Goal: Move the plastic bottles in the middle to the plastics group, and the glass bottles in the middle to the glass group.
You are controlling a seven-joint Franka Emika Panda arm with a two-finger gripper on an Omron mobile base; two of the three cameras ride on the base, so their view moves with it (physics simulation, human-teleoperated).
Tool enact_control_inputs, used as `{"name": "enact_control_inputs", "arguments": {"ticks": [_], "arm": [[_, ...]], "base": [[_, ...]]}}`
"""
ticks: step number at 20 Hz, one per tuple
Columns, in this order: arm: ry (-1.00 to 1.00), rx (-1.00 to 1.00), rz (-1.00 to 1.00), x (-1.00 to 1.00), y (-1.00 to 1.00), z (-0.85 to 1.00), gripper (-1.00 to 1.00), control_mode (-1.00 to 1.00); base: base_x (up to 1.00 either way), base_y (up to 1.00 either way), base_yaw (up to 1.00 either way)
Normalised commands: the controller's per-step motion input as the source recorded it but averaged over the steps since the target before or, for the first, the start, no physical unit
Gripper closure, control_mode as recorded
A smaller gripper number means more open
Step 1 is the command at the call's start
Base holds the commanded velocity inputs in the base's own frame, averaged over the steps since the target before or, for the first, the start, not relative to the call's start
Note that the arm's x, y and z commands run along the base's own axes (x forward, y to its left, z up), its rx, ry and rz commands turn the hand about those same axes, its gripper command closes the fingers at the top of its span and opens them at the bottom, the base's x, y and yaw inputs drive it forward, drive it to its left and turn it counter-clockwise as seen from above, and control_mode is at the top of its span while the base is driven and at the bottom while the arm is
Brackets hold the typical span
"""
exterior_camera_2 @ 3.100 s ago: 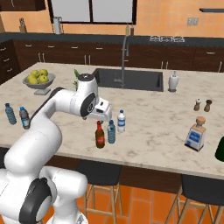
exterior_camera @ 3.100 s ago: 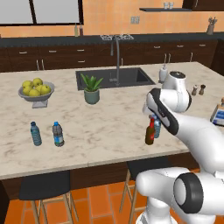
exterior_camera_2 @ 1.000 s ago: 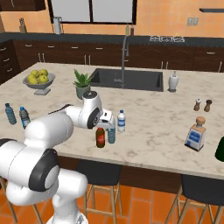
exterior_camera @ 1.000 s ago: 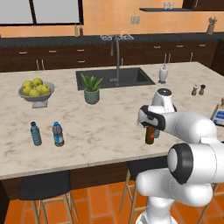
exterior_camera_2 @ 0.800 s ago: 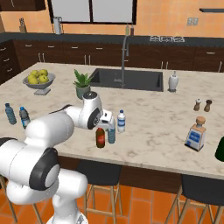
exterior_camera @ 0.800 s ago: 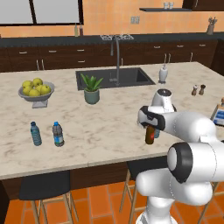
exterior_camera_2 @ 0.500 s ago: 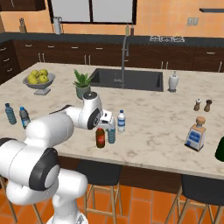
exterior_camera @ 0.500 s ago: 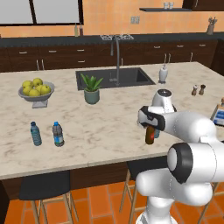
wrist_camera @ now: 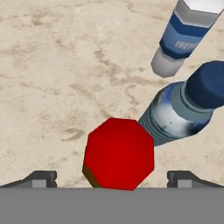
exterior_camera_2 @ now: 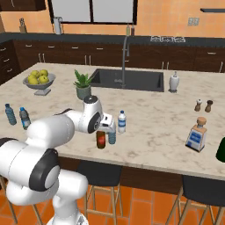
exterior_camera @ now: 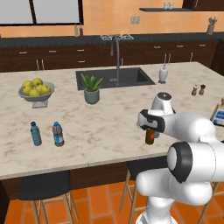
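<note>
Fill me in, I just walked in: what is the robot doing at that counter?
The white arm is reaching down over the brown glass bottle in the middle of the marble counter. Its pincer is open, a finger on either side of the red top, not yet gripping. Two clear water bottles stand right beside it. The pale glass bottle waits far right.

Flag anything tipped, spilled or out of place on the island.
Nothing stands out. The brown bottle and both water bottles stand upright mid-counter, unsorted; the open tool hovers over the brown bottle's red top. No spills.
</note>
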Motion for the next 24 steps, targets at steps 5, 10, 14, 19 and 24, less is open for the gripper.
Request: {"name": "enact_control_inputs", "arguments": {"ticks": [5,10,14,19,24], "arm": [[-0.06,0.0,0.0,0.0,0.0,-0.1,-1.0,-1.0],[-0.08,0.0,0.0,0.01,0.0,-0.08,-1.0,-1.0],[-0.07,0.0,0.0,0.08,0.0,-0.08,-1.0,-1.0],[-0.02,0.0,0.0,0.17,0.0,0.0,-1.0,-1.0],[0.0,0.0,0.0,0.0,0.0,0.0,-1.0,-1.0]], "base": [[0.0,0.0,0.0],[0.0,0.0,0.0],[0.0,0.0,0.0],[0.0,0.0,0.0],[0.0,0.0,0.0]]}}
